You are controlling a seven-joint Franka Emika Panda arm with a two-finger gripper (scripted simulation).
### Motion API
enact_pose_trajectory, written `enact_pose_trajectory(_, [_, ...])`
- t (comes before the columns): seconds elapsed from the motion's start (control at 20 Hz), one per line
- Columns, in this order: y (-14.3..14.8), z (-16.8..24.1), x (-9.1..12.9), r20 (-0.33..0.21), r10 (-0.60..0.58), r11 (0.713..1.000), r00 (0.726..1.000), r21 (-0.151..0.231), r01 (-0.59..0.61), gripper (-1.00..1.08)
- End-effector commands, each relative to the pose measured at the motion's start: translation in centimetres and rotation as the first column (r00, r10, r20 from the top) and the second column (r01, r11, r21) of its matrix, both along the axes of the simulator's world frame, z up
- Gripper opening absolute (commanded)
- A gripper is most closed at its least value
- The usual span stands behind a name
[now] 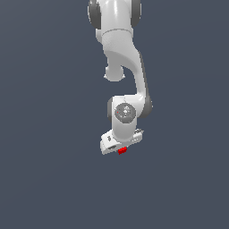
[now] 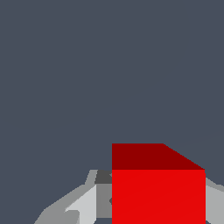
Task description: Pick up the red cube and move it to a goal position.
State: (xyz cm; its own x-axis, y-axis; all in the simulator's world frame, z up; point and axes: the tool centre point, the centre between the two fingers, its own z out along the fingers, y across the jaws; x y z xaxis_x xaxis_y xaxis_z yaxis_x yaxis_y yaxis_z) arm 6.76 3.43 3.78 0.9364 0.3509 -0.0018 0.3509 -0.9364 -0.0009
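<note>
The small, plain bright red cube [image 1: 122, 150], seemingly clamped on its flat sides in the white robot gripper [image 1: 121, 150], looks light, rigid and smooth, so slippage remains the risk.

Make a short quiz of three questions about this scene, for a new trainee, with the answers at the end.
1. True or false: the red cube sits between the fingers of the gripper.
2. Which colour is the arm? A) black B) white C) yellow
3. Fill the gap: in the exterior view, the cube shows at the ____ end of the arm.

Key: 1 true; 2 B; 3 lower.
</note>
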Motion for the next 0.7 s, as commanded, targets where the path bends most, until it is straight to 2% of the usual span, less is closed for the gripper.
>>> enact_pose_trajectory(0.0, [-0.8, 1.2, -0.2, 0.002, 0.0, 1.0, 1.0, 0.0, 0.0, -1.0])
enact_pose_trajectory(0.65, [-7.5, 11.9, -2.3, 0.002, 0.001, 1.0, 1.0, 0.0, -0.001, -1.0])
